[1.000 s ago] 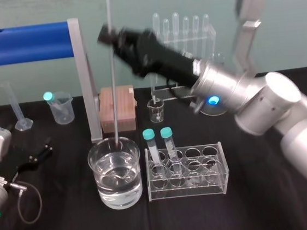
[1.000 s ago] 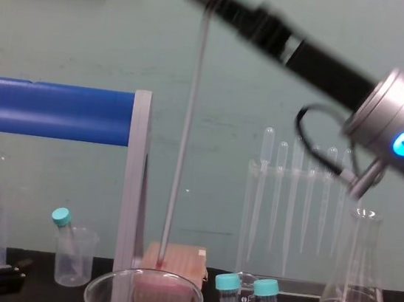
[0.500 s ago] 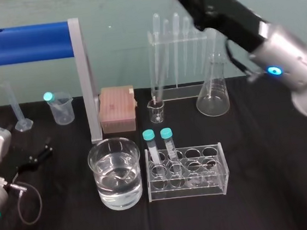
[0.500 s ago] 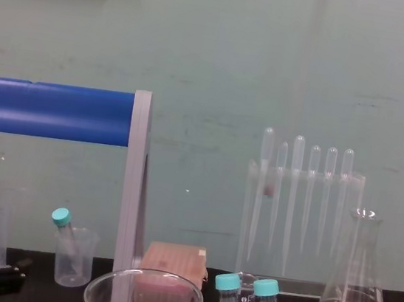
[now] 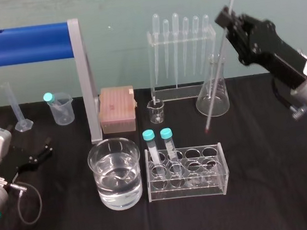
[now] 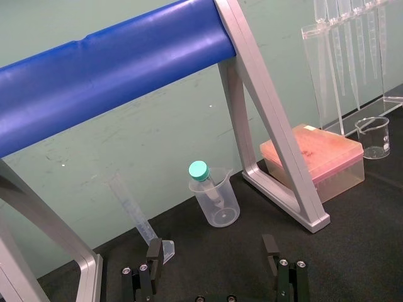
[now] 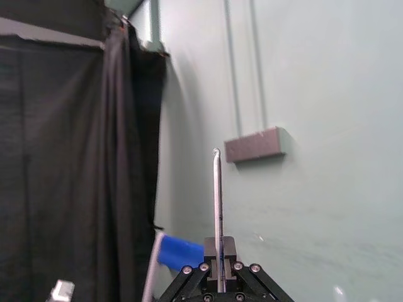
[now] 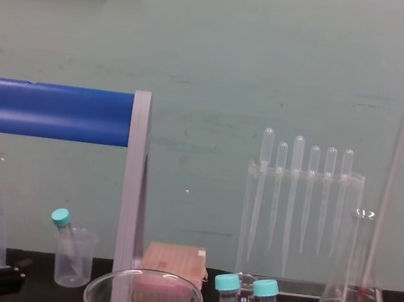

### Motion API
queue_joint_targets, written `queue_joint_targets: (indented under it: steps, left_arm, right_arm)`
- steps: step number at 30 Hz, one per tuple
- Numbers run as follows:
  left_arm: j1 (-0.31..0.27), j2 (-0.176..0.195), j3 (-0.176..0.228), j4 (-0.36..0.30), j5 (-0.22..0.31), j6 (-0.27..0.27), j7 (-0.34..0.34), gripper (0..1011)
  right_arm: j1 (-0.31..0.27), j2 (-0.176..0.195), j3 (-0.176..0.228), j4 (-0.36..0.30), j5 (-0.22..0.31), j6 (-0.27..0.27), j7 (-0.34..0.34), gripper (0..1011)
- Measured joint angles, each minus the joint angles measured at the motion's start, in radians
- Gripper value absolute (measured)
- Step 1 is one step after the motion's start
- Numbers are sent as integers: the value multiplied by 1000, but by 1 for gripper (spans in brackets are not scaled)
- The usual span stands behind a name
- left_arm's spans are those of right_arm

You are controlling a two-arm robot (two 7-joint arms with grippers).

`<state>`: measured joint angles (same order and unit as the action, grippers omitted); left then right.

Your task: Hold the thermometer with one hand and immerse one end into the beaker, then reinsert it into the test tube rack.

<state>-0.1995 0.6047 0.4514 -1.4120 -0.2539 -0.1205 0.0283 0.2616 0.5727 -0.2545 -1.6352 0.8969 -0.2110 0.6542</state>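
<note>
**Four Views on One Bench**

From the head we look forward and down on the black table, with the beaker near us and the pipette stand far back. Our chest camera sits lower and looks level across the table at the green wall. With the head view it shares the beaker, the blue bar, the pipette stand and the conical flask. Our left wrist camera sits low at the table's left, just behind the left gripper, facing the small plastic beaker. Our right wrist camera, up high, looks along the thermometer clamped in the right gripper, toward the wall.
</note>
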Motion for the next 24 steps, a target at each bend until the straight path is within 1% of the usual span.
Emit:
queue_joint_targets:
  steps: [6,12,16,24]
  left_arm:
    - [0,0,0,0,0,0,0,1008]
    - [0,0,0,0,0,0,0,1008]
    - [0,0,0,0,0,0,0,1008]
    - [0,0,0,0,0,0,0,1008]
  right_arm:
    - [-30,0,15,28,-28,-7,-8,56]
    - [-25,-10,14,60,-46,-6,-1,56]
    - [-8,-20,0,85,-58,7,10,56]
    - [34,-34,-47,130,-85,46,33,56]
